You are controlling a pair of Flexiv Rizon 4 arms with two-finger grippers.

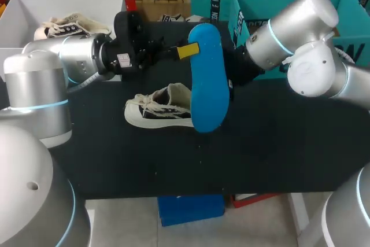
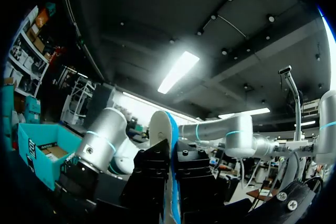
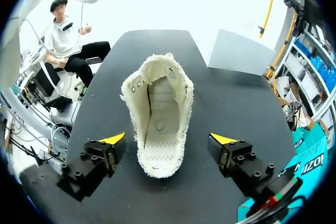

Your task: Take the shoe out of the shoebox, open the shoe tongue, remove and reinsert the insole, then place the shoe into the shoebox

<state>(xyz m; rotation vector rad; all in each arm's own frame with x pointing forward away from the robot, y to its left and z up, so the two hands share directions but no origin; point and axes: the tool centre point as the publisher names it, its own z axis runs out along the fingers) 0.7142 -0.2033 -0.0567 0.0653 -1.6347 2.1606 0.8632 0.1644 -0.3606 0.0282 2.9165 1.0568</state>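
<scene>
**Risks.** The insole [image 1: 207, 79] is gripped only near one end, with its long blue body hanging free over the shoe [image 1: 157, 109]. If it is swung down toward the shoe opening, the free end could flex, catch on the collar and fold rather than slide in. The shoe lies loose on the table [image 1: 277, 143], so any push from the insole would likely shift or tip it unless it is braced. The thin-edge grip could also slip.

**Pose.** The left gripper [image 1: 186, 51] reaches in horizontally, its fingers closed on the insole, which sits edge-on between them in the wrist view. The right gripper [image 3: 168, 138] hovers above the shoe with its fingers spread wide to either side, holding nothing. In the head view it is partly hidden behind the insole, so its height is uncertain.
</scene>
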